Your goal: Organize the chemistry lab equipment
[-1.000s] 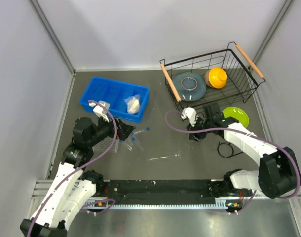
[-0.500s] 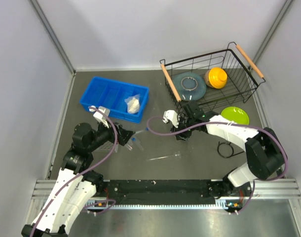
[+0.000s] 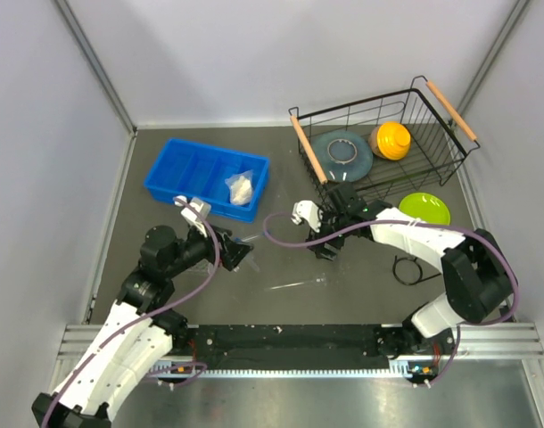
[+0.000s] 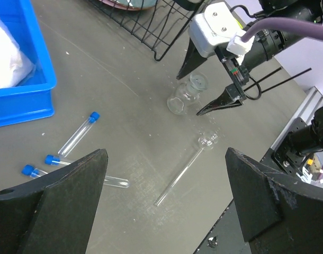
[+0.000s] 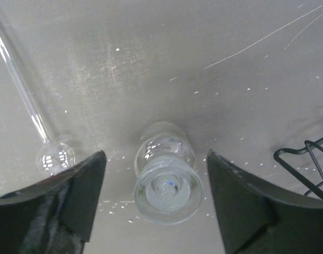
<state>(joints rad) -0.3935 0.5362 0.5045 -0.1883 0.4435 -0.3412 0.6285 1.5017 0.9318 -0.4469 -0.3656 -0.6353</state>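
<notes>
The left arm is covering part of the table in the top view, and its dark fingers [image 4: 45, 211] are blocking both lower corners of the left wrist view. The left gripper [image 4: 164, 159] is standing spread wide, pinching nothing. Three test tubes [image 4: 78, 133] are lying loose on the matte grey table [image 4: 124, 79] near the blue bin [image 4: 24, 100]. They are thin clear cylinders with blue caps, and one is running partly behind the left finger. The white packet [image 4: 5, 61] is sitting in that bin, crumpled and cut off by the frame edge.

The right gripper [image 4: 188, 96] is hanging with its fingers spread to either side of the small clear cup [image 5: 165, 169], and bare table is showing on both sides, less of it on the right. The cup is showing a round frosted top, but it is hard to tell whether it is standing straight. The glass rod [image 4: 178, 177] is lying just beside it, ending in a small bulb, with its far end cut off in the right wrist view. The black wire ring stand [image 3: 406, 267] is lying partly under the right forearm, near the green dish [image 3: 425, 209].
</notes>
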